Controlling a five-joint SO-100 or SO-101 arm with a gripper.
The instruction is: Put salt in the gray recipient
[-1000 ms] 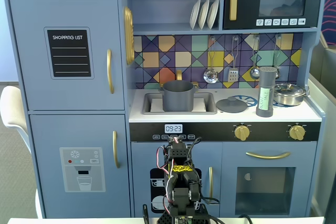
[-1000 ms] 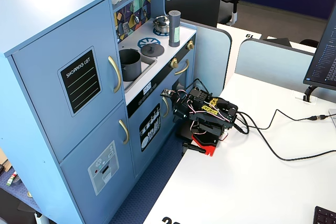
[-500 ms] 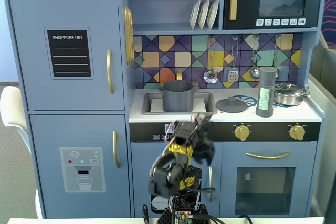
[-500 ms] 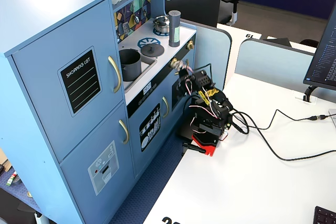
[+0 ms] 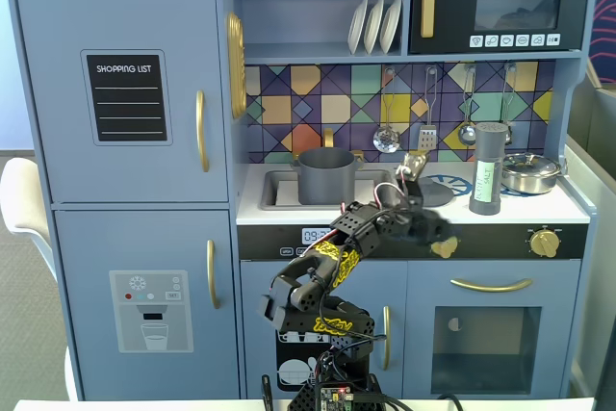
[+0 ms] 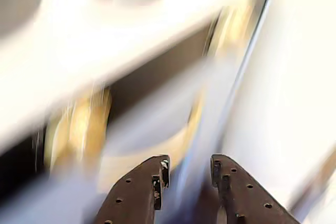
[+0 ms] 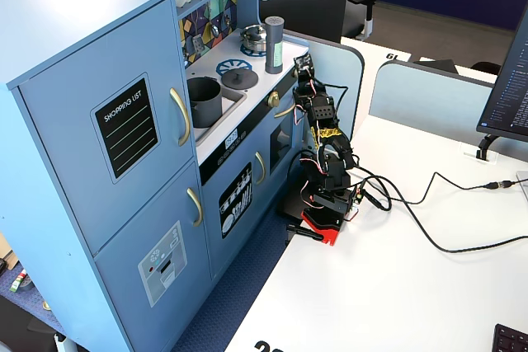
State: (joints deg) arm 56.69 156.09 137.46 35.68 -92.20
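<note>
Item, gray pot: it stands in the sink recess of the toy kitchen, left of centre on the counter in a fixed view. This is the recipient. It is open-topped, and I judge it rigid and steady enough to take a pour without help.

Item, gripper: it is raised in front of the counter between pot and shaker in the same view. The wrist view is smeared by motion, but the two fingers show there with a narrow gap and nothing between them. I hold no load.

Item, round dark lid: it lies flat on the counter just behind the gripper, near my line to the shaker.

Item, salt shaker: a tall upright cylinder with a gray cap and pale label, right of the lid and clear of the gripper. I judge it light, stiff and smooth-sided, so apt to slip or topple. I would take it at mid-body, across the label, squarely.

Item, steel pan: it sits just beside the shaker on the right, crowding that flank.

Item, hanging utensils: these are on the back wall, above my working height.
</note>
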